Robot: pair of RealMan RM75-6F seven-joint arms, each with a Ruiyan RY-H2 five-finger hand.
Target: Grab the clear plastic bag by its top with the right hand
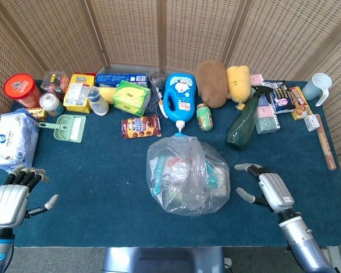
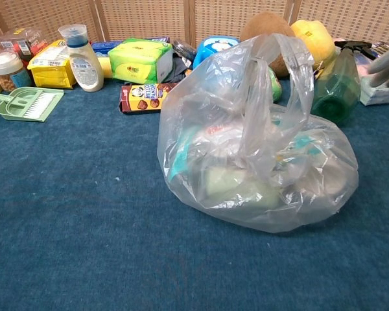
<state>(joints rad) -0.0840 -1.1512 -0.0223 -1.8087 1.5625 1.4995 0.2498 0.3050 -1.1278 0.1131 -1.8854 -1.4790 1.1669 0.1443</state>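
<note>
**Right hand near the bag, empty**

Lower left of the head view: left hand (image 1: 10, 199) over the blue table (image 1: 96, 170), fingers apart, thumb out to the side, holding nothing. Just above it, at the left edge, a white and blue packet (image 1: 10, 139). Along the upper left, a red tub (image 1: 21, 90), a yellow box (image 1: 78, 91), a pale green dustpan (image 1: 68, 126) and a green tissue pack (image 1: 131, 96). Below those, toward centre, a brown biscuit packet (image 1: 141, 126).

Centre of frame: clear plastic bag (image 1: 187, 175), full, resting on the table with its knotted handles (image 2: 272, 84) standing up at the top, seen best in the chest view. Directly above it, a blue detergent bottle (image 1: 179, 102); further right along the back, a brown plush toy (image 1: 211, 82), a yellow plush toy (image 1: 238, 82) and a dark green spray bottle (image 1: 243, 122).

Lower right of the head view: right hand (image 1: 266, 189), just beside the bag's right flank but not touching it, fingers spread and lightly curled, nothing between them. Upper right edge of the chest view: only a blurred grey sliver of the hand.

Far upper right: a pale blue jug (image 1: 319, 86).
</note>
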